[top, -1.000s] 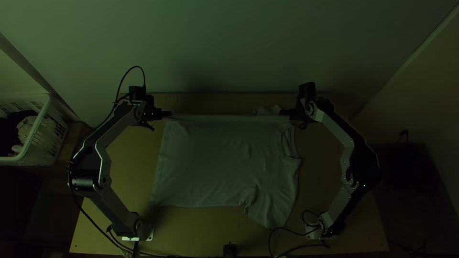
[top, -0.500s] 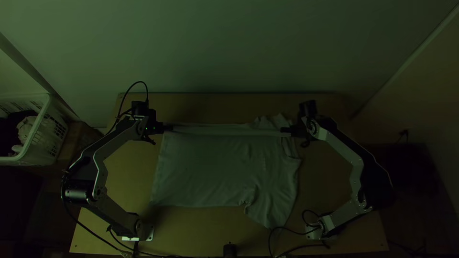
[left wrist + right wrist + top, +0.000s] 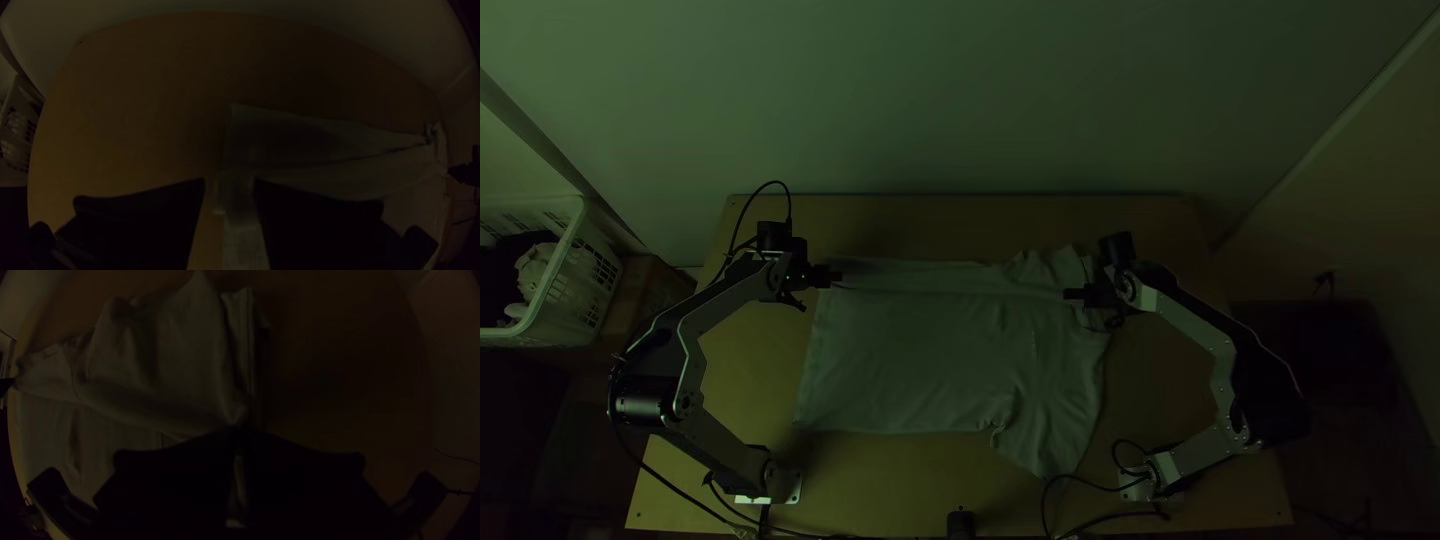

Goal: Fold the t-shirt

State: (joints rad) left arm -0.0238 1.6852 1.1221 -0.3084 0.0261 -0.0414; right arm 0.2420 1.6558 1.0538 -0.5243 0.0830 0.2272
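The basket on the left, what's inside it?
The basket holds a crumpled pale bundle and something dark. I can't tell what either is, and whatever lies beneath them is covered.

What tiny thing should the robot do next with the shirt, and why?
Probably open the right end effector and let go. It pinches the shirt, whose far side looks folded over, while the left end effector has its fingers apart.
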